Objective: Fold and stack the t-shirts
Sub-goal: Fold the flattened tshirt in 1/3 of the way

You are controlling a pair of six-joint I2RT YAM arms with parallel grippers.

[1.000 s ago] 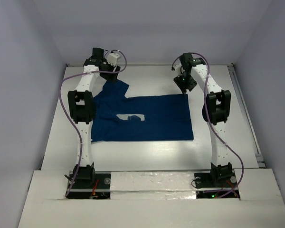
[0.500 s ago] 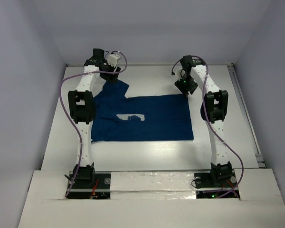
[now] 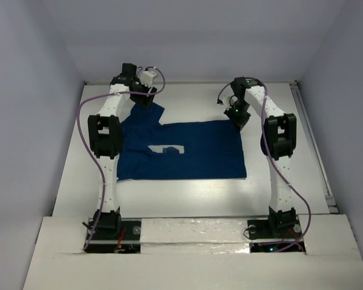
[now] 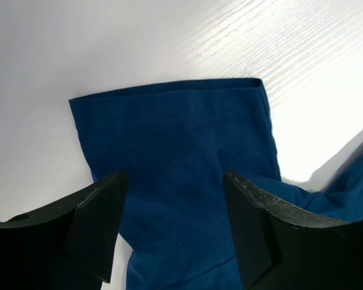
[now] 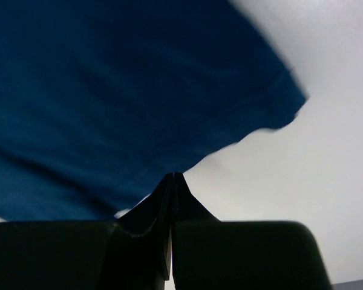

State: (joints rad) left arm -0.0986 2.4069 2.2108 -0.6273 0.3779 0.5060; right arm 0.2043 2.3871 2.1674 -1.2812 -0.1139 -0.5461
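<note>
The right claw (image 5: 172,181) was pressed fully shut, its two tips meeting at the edge of the t-shirt's (image 3: 187,151) hem, at the far right corner, and it appeared to be holding no cloth. The left claw (image 4: 174,199) stood fairly wide, holding nothing, its fingers poised on either side of the far sleeve (image 4: 175,121) and just above it.

The dark blue t-shirt lay spread flat near the middle of the white table (image 3: 187,199), between the two arms. Its long axis ran left to right: the neck end pointed left, under the left arm, and the hem pointed right. The one visible sleeve pointed away toward the back wall. A small pale print (image 3: 168,149) showed on the chest.

This looked like the start of the first fold, with both far corners about to be taken up. The next move probably called for the left claw to come down and close on the sleeve and the right claw to grip the hem's corner, then for both arms to lift together and carry the far edge toward the near edge, evenly, so the cloth did not bunch.
</note>
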